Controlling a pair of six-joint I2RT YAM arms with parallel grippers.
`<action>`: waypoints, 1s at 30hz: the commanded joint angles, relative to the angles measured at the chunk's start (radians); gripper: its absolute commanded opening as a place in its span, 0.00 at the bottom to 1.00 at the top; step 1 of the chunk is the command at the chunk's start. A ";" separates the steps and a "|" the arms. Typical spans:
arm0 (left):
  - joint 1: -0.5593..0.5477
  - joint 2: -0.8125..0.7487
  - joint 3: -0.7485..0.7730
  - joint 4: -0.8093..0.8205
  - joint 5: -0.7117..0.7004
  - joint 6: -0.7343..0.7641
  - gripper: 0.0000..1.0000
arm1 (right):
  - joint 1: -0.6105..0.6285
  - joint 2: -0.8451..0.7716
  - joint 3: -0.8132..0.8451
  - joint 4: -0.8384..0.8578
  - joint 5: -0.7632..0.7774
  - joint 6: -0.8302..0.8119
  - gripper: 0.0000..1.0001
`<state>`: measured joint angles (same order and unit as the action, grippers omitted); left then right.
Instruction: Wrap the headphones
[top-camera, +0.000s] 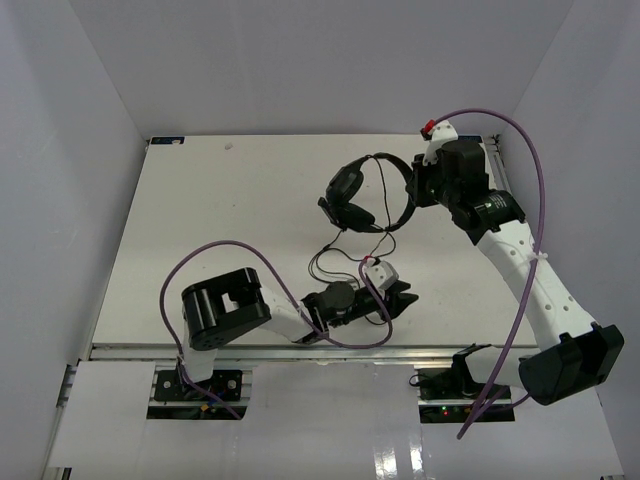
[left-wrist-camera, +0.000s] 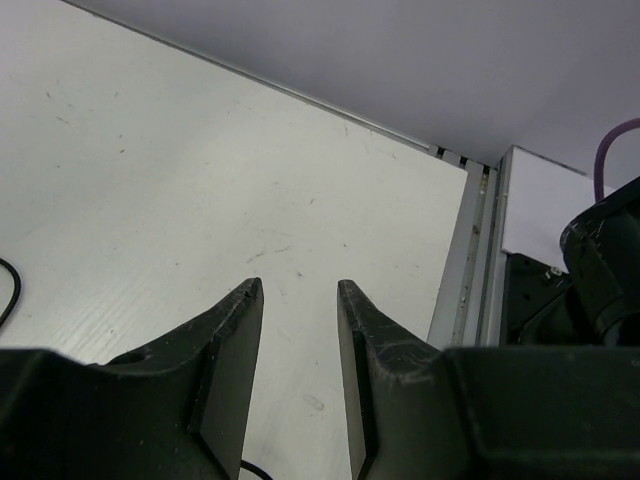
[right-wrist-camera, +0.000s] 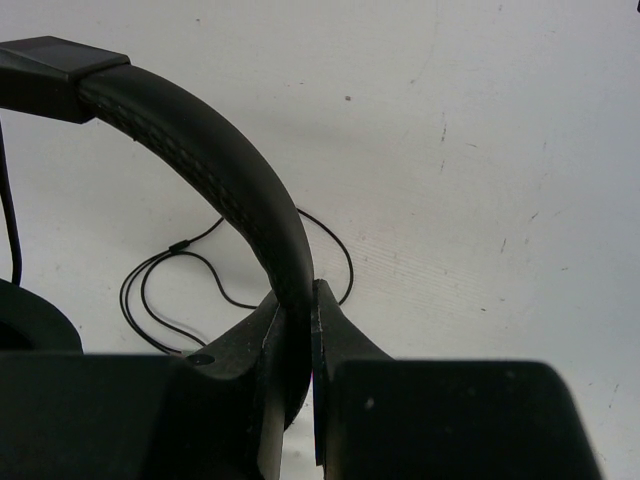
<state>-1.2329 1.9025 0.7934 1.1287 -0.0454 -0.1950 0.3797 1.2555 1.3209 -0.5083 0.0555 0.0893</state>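
We saw the headphones above the bench, headband pinched in our right tool, while our left tool gaped empty beside their cable, nearer us.

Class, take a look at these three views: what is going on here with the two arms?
The right gripper is shut on the headband of the black headphones, holding them near the far side of the table. Their thin cable lies in loose loops on the table, not yet wrapped. The left gripper is open and empty, low over the table near those loops.
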 joint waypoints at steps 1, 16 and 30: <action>-0.015 0.022 -0.065 0.209 -0.049 0.046 0.45 | -0.015 -0.046 0.034 0.049 -0.046 0.041 0.08; -0.053 -0.096 -0.359 0.325 -0.228 0.239 0.73 | -0.039 -0.047 0.075 0.021 -0.164 0.032 0.08; 0.039 0.051 -0.133 0.306 -0.164 0.173 0.83 | -0.068 -0.096 0.139 -0.012 -0.224 0.032 0.08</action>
<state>-1.2094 1.9503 0.5946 1.3243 -0.2648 0.0116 0.3278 1.1935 1.3973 -0.5561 -0.1214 0.0959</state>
